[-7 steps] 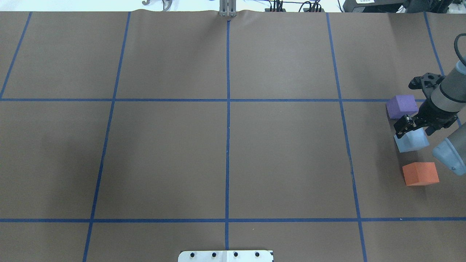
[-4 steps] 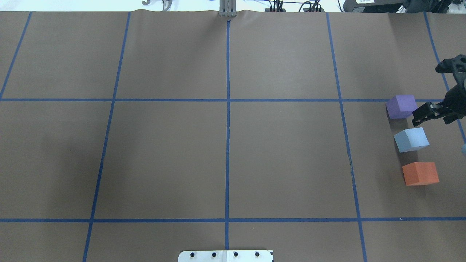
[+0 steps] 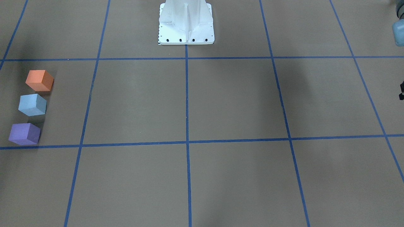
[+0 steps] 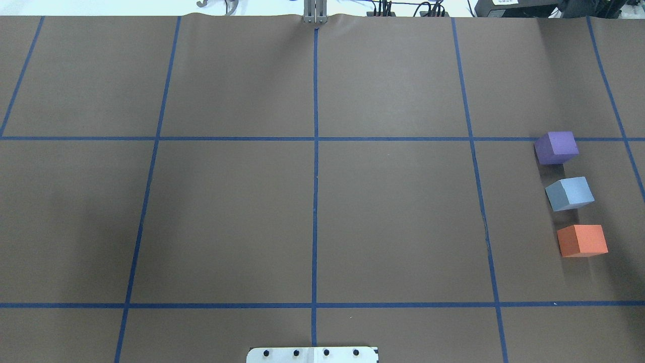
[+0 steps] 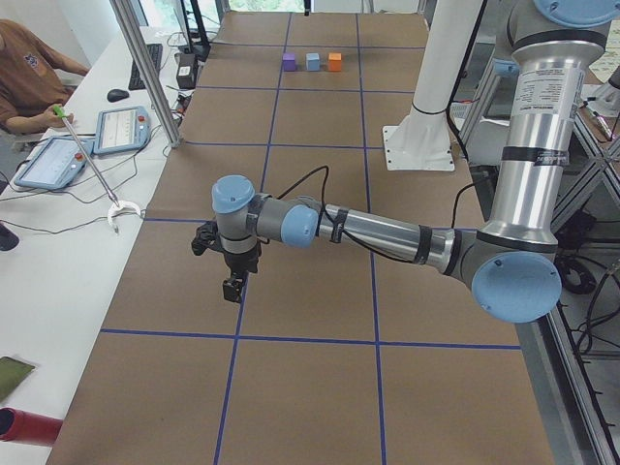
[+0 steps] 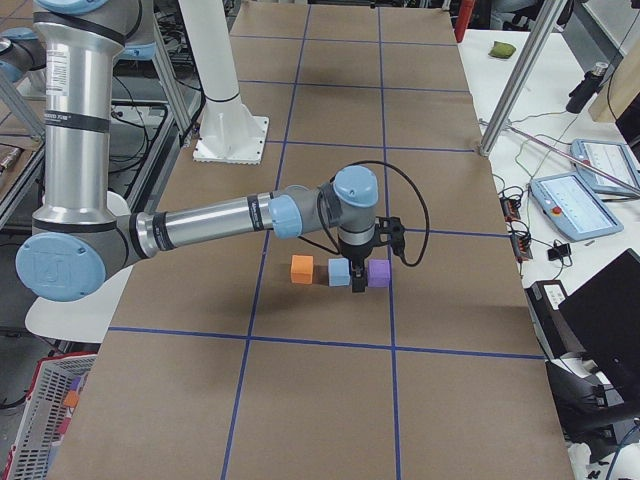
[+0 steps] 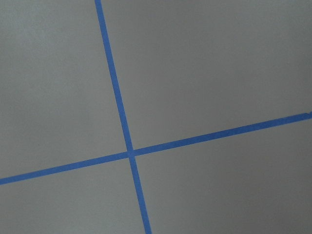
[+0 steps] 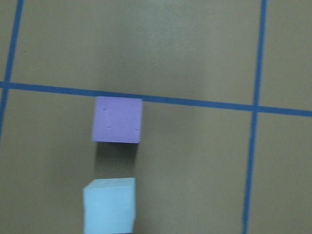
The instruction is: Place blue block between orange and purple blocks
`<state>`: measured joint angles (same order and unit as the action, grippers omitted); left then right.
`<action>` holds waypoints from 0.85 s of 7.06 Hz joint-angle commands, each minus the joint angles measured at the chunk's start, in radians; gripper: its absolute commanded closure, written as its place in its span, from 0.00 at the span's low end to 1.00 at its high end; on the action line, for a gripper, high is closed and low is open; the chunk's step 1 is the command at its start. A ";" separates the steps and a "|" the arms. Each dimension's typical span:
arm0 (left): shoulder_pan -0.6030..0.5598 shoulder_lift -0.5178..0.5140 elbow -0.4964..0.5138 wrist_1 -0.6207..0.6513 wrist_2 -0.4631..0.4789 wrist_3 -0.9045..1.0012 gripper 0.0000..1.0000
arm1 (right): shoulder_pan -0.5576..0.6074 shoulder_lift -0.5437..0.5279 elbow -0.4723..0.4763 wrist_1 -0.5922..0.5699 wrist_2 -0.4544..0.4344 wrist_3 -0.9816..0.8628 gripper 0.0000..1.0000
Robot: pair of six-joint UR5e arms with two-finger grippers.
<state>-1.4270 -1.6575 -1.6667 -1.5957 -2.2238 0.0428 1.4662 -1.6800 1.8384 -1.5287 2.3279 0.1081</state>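
Note:
The blue block [image 4: 569,193] stands on the brown table between the purple block [image 4: 556,147] and the orange block [image 4: 582,240], in one row at the right, with gaps between them. The front-facing view shows the orange block [image 3: 39,80], blue block [image 3: 32,104] and purple block [image 3: 24,133] at its left. The right wrist view shows the purple block [image 8: 117,119] and the blue block [image 8: 108,204], no fingers. My right gripper [image 6: 357,283] hangs above the row; open or shut I cannot tell. My left gripper [image 5: 232,289] hovers far from the blocks; its state I cannot tell.
The white robot base [image 3: 186,22] stands at the table's near middle edge. Blue tape lines [image 4: 315,166] cross the brown paper. A side table with tablets [image 5: 121,128] and an operator [image 5: 24,73] runs along the far side. Metal posts [image 5: 145,68] stand at that edge.
My right gripper, which was at the blue block, has drawn back to the right and left the overhead view. The blue block stays where it was, standing free.

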 commanded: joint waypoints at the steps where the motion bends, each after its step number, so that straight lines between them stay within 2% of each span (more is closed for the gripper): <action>1: -0.067 0.066 0.001 -0.010 -0.093 0.092 0.00 | 0.123 -0.064 -0.083 0.004 0.053 -0.197 0.00; 2: -0.091 0.097 -0.001 -0.012 -0.130 0.112 0.00 | 0.125 -0.081 -0.074 0.005 0.051 -0.196 0.00; 4: -0.139 0.113 -0.014 0.002 -0.129 0.161 0.00 | 0.131 -0.092 -0.074 0.005 0.039 -0.191 0.00; 6: -0.142 0.117 -0.028 0.005 -0.128 0.157 0.00 | 0.123 -0.089 -0.003 0.002 0.039 -0.025 0.00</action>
<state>-1.5639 -1.5432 -1.6855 -1.5938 -2.3522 0.1989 1.5935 -1.7702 1.7938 -1.5231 2.3670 -0.0047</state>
